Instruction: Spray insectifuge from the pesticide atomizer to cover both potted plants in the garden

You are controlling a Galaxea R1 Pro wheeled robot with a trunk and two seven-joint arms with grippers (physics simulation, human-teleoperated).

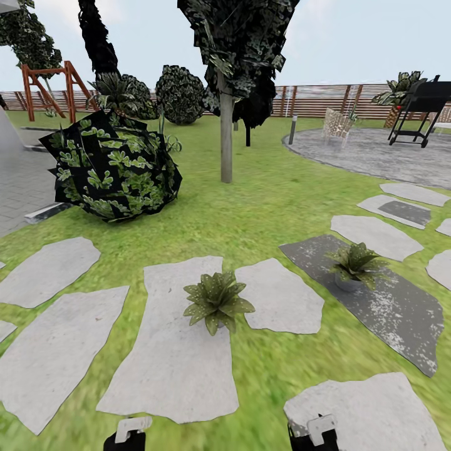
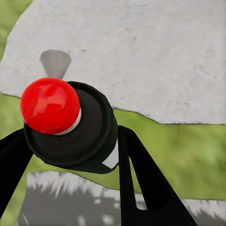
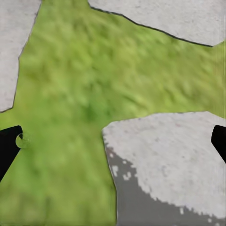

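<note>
Two potted plants stand ahead of me in the head view. One rosette (image 1: 217,300) sits between pale stepping stones at centre; the other (image 1: 354,263) stands in a grey pot on a dark stone (image 1: 401,313) to the right. In the left wrist view my left gripper (image 2: 70,141) is shut on the pesticide atomizer (image 2: 89,136), a dark bottle with a white label strip, seen end-on with a red round knob facing the camera. My right gripper (image 3: 113,141) is open over grass and stone, with nothing between its fingers. Both wrists peek in at the head view's lower edge.
A big dark leafy bush (image 1: 113,166) stands at the left and a tree trunk (image 1: 226,131) behind the plants. Farther back are a brown slatted fence (image 1: 326,100), a black grill (image 1: 423,103), a wicker chair (image 1: 337,125) and a wooden swing frame (image 1: 50,88).
</note>
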